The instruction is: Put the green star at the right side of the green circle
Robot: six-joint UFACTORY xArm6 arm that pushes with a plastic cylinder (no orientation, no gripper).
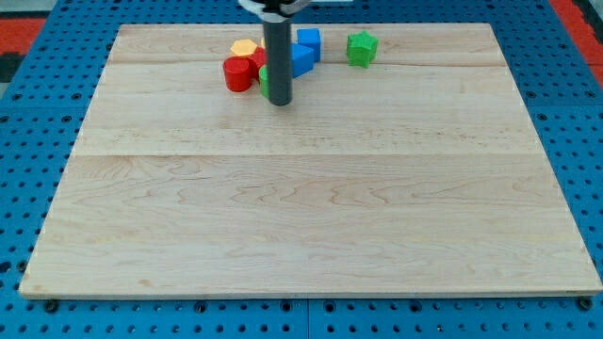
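Note:
The green star (362,48) lies near the view's top, right of centre, apart from the other blocks. The green circle (265,79) is mostly hidden behind my rod; only a sliver shows at the rod's left edge. My tip (280,101) rests on the board just below and in front of the green circle, left of and below the green star.
A cluster sits around the rod at the view's top: a red cylinder (237,74), a yellow block (246,48), another red block (257,60) and two blue blocks (308,42) (301,61). The wooden board (311,207) lies on a blue pegboard.

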